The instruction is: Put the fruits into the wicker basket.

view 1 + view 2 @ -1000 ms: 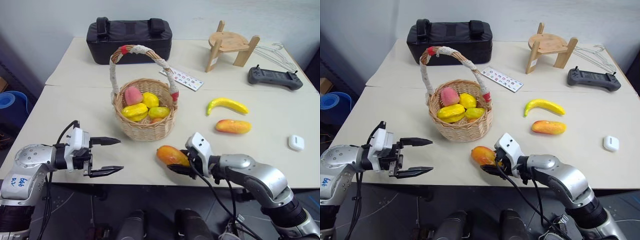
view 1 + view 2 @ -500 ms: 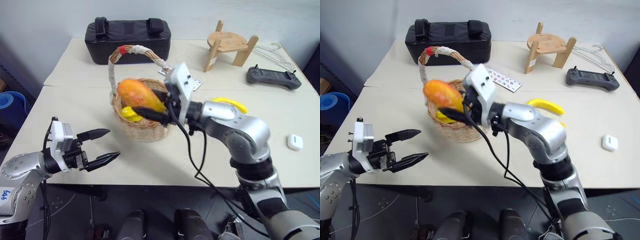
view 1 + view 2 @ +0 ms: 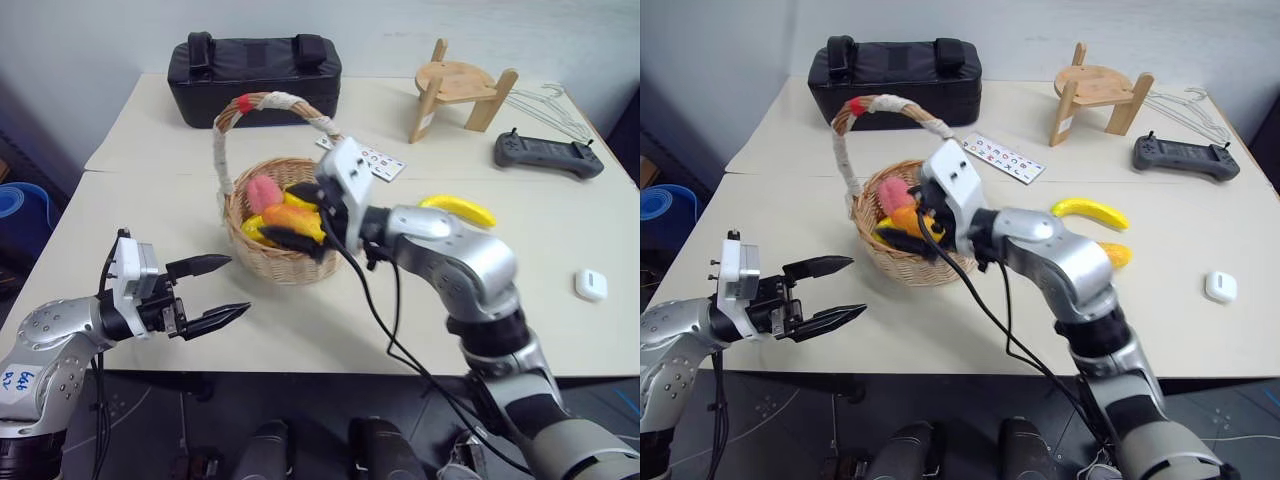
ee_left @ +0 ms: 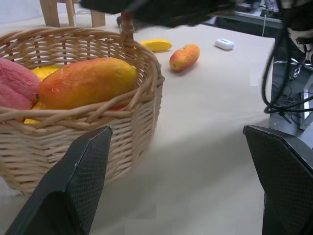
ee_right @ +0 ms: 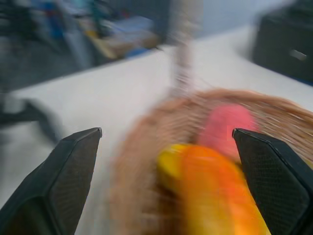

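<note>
Fruit fills the basket (image 3: 285, 262), which sits on the pale surface (image 3: 330, 320) in front of a black bag (image 3: 255, 72). One mango (image 4: 87, 83) lies on top of the pile inside, next to a pink fruit (image 3: 264, 193) and some yellow ones. The right gripper (image 3: 303, 226) reaches over the basket rim with its fingers spread wide, and the mango sits loose between them in the basket. The left gripper (image 3: 215, 292) hangs near the front edge of the surface, beside the basket and apart from it, with its fingers wide and nothing in them. A banana (image 3: 460, 209) lies on the surface to the right of the basket. The other mango (image 4: 184, 57) lies just beside the banana, partly behind the right arm. A small white case (image 3: 591, 284) sits near the right edge.
</note>
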Available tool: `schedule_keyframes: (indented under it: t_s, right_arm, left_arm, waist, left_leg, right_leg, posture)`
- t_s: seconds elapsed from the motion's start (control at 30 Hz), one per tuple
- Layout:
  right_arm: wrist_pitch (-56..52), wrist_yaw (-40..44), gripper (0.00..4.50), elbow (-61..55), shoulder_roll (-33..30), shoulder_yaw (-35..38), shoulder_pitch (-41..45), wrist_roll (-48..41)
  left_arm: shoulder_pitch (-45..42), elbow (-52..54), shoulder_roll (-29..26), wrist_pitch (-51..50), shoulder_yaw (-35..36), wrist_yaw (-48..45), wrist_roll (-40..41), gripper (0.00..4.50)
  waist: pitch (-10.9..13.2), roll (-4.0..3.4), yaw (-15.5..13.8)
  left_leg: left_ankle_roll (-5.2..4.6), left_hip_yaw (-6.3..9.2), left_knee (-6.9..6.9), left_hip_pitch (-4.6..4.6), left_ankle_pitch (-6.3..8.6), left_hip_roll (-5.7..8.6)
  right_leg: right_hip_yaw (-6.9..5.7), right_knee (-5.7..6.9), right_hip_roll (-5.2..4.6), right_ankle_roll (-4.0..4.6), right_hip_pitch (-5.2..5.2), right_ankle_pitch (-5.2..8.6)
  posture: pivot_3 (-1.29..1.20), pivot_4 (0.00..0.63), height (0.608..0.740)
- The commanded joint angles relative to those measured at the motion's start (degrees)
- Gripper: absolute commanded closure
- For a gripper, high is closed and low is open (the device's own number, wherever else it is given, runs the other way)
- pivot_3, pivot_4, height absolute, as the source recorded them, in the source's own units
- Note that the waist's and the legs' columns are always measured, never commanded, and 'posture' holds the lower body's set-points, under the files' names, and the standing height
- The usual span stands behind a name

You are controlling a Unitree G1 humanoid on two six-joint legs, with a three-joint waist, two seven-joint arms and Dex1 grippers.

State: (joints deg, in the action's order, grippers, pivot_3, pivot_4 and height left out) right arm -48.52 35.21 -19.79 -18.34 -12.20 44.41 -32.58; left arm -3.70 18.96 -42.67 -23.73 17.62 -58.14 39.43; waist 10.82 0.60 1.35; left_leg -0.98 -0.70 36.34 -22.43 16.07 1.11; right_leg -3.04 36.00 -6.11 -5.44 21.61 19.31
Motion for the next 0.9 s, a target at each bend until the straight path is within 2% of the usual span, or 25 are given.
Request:
schedule_keyframes:
  t_s: [0.03, 0.13, 0.23, 0.3, 0.37, 0.47, 0.53, 0.73, 0.8, 0.9]
  right_arm:
    - [2.84, 7.34, 0.04, -9.70, -6.31, 5.94, -7.23, -4.96]
    - [4.73, 12.35, 0.04, -15.58, -13.32, 12.56, -18.45, -8.43]
    - [10.82, 10.30, 0.04, -17.71, -13.29, 20.48, -28.48, -8.12]
    - [19.18, 12.53, 0.04, -16.88, -14.73, 27.12, -39.12, -2.83]
    - [30.57, 16.83, 0.04, -12.10, -15.85, 35.19, -50.78, 3.31]
    - [39.11, 16.39, 0.04, -5.55, -13.27, 45.49, -58.92, 3.23]
    - [47.10, 19.06, 0.04, 1.03, -13.22, 50.15, -65.10, 6.29]
    - [60.19, 19.66, 0.04, 13.21, -12.75, 54.30, -71.66, 10.18]
    - [61.06, 19.33, 0.04, 14.14, -13.65, 54.10, -71.29, 9.55]
    - [57.23, 20.27, 0.04, 12.16, -18.89, 51.33, -66.94, 8.19]
  left_arm:
    - [-2.36, -0.94, -0.05, 1.41, -1.48, -1.45, -0.49, 0.00]
    - [-5.03, -2.36, 0.32, 2.37, -3.56, -2.48, -1.34, 0.00]
    - [-7.33, -3.50, 0.72, 3.04, -5.28, -3.28, -1.91, 0.00]
    - [-9.08, -3.85, 1.14, 3.38, -7.03, -3.91, -2.44, 0.00]
    - [-11.13, -4.58, 1.62, 3.94, -9.14, -4.88, -3.34, 0.00]
    - [-13.29, -6.16, 1.96, 5.45, -10.82, -6.56, -4.59, 0.00]
    - [-15.20, -7.19, 2.35, 6.00, -11.86, -7.73, -4.88, 0.00]
    - [-18.94, -6.77, 3.65, 2.93, -12.68, -7.34, -2.70, 0.00]
    - [-19.31, -5.85, 3.54, 1.98, -12.60, -7.37, -2.28, 0.00]
    - [-19.18, -5.06, 3.15, 0.56, -12.16, -7.27, -1.66, 0.00]
  waist:
    - [-0.01, 0.01, -0.11]
    - [-0.01, 0.01, -0.57]
    - [0.00, 0.00, -1.09]
    - [0.00, 0.01, -1.23]
    - [-0.02, 0.04, -2.25]
    - [-0.02, 0.04, -2.65]
    - [-0.02, 0.04, -2.58]
    - [-0.02, 0.04, -1.91]
    - [-0.04, 0.01, -1.48]
    - [-0.02, -0.06, -0.97]
  left_leg:
    - [-0.05, -0.01, 0.02, 0.00, 0.03, 0.01]
    - [-0.13, -0.05, 0.03, 0.00, 0.08, 0.07]
    - [-0.10, -0.05, -0.01, 0.01, 0.07, 0.04]
    - [-0.07, -0.21, -0.02, 0.04, 0.04, -0.01]
    - [-0.06, -0.22, -0.01, 0.12, 0.03, -0.04]
    - [-0.09, -0.41, 0.11, 0.15, -0.02, -0.01]
    - [-0.25, -0.55, 0.13, 0.28, -0.02, -0.02]
    - [-0.29, -0.63, 0.06, 0.47, 0.05, -0.13]
    - [-0.26, -0.62, 0.06, 0.47, 0.04, -0.14]
    - [-0.13, -0.64, 0.05, 0.48, 0.01, -0.18]
  right_leg:
    - [0.00, -0.04, -0.01, -0.01, -0.03, -0.01]
    - [0.02, -0.12, -0.06, -0.03, -0.08, -0.01]
    - [0.00, -0.19, -0.05, -0.04, -0.11, -0.01]
    - [0.02, -0.15, -0.01, -0.04, -0.06, -0.01]
    - [-0.04, -0.25, 0.04, -0.04, -0.14, -0.01]
    - [0.10, -0.24, 0.11, -0.12, -0.19, -0.05]
    - [0.27, -0.17, 0.11, -0.20, -0.20, -0.10]
    - [0.43, -0.14, 0.16, -0.17, -0.26, -0.08]
    - [0.42, -0.14, 0.17, -0.16, -0.25, -0.08]
    - [0.44, -0.14, 0.19, -0.14, -0.25, -0.07]
  posture:
    - [0.00, 0.150, 0.740]
    - [0.00, 0.150, 0.740]
    - [0.00, 0.150, 0.740]
    - [0.00, 0.150, 0.740]
    - [0.00, 0.150, 0.740]
    - [0.00, 0.150, 0.740]
    - [0.00, 0.150, 0.740]
    - [0.00, 0.150, 0.740]
    - [0.00, 0.150, 0.740]
    - [0.00, 0.150, 0.740]
